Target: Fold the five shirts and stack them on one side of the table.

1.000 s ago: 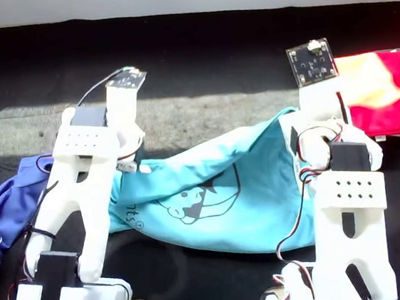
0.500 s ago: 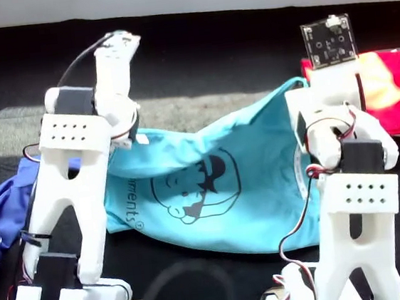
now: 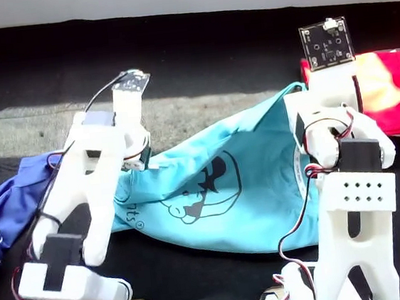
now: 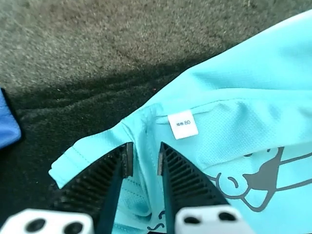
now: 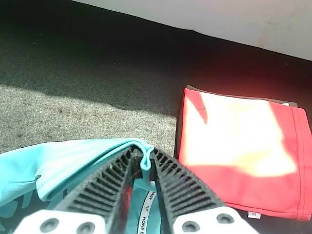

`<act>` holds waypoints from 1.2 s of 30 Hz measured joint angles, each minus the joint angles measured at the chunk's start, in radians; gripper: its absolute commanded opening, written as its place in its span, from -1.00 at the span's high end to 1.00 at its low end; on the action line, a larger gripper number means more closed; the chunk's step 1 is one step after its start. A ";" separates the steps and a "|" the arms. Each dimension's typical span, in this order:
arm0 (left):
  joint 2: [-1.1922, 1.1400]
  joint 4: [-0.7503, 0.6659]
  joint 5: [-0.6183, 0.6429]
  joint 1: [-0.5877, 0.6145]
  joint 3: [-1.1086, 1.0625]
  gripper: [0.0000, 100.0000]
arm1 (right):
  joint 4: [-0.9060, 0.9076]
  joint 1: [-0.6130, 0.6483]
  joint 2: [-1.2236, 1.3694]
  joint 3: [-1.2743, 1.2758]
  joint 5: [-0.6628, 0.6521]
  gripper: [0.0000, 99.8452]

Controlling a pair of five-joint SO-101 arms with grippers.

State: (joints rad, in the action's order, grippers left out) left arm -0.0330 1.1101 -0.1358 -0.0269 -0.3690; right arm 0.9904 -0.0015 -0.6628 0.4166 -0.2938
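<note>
- Turquoise shirt (image 3: 219, 198): spread across the centre of the high view on the dark table (image 3: 197, 57), with the upper right corner held raised.
- Left gripper (image 4: 144, 158): jaws opening at the shirt's edge beside the collar label.
- Right gripper (image 5: 145, 158): jaws clamped on a doubled hem.
- Red shirt (image 3: 387, 94): folded flat, placed at the right edge.
- Blue shirt (image 3: 5, 206): crumpled, placed at the left edge.

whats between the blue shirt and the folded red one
In the high view the teal shirt lies between them, held by the right end effector.
</note>
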 measured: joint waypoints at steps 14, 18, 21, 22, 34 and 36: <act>-0.181 -0.012 0.002 0.000 0.126 0.76 | 0.015 0.000 0.000 0.000 0.000 0.99; -0.192 -0.012 0.002 0.002 0.176 0.76 | 0.015 0.000 0.000 0.000 0.000 0.99; -0.192 -0.012 0.002 0.002 0.178 0.76 | 0.015 0.000 0.000 0.000 0.000 0.99; -0.192 -0.012 0.002 0.002 0.178 0.76 | 0.015 0.000 0.000 0.000 0.000 0.99; -0.192 -0.012 0.002 0.002 0.172 0.98 | 0.015 0.000 0.000 0.000 0.002 0.99; -0.192 -0.012 0.002 0.002 0.172 0.98 | 0.015 0.000 0.000 0.000 0.002 0.99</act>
State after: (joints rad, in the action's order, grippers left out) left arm -0.2248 1.0978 -0.1343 -0.0253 -0.1972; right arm 1.0058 -0.0015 -0.6628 0.4166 -0.2923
